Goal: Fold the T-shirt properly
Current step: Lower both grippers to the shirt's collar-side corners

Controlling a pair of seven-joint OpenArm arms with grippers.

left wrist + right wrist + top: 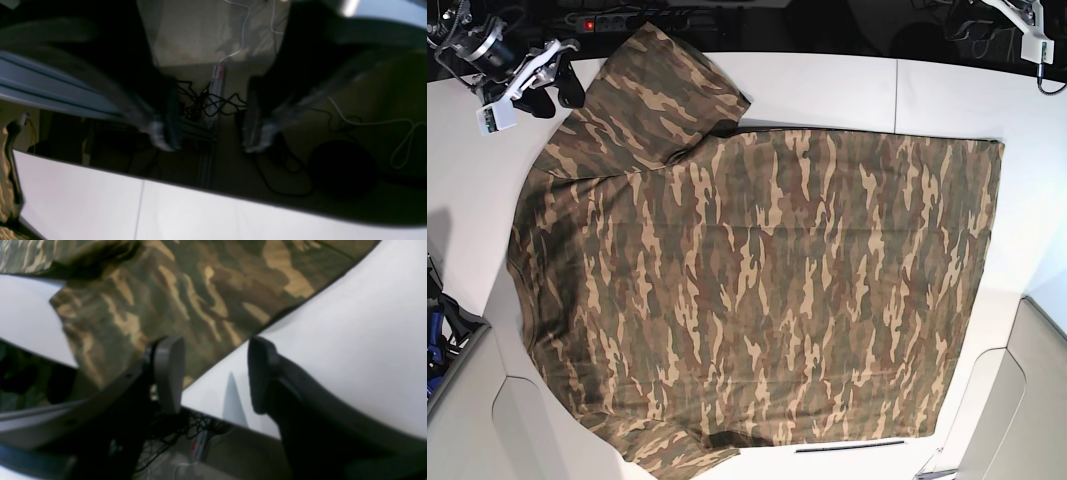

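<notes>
While my right gripper point(562, 85) hangs open at the worktop's point(827, 85) far-left corner, just beside a sleeve, the T-shirt point(757, 290) lies spread flat across the middle. My left gripper point(208, 133) sits open too, off the far-right corner, well apart from it.

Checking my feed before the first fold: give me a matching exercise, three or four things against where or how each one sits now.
Things:
1. T-shirt
2. right claw
3. left claw
4. power strip

States:
a. open, past the table edge, above floor cables
b. spread flat across the white table
c. on the floor among black cables
d. open, over the sleeve at the table edge

Pairs: 1-b, 2-d, 3-a, 4-c
</notes>
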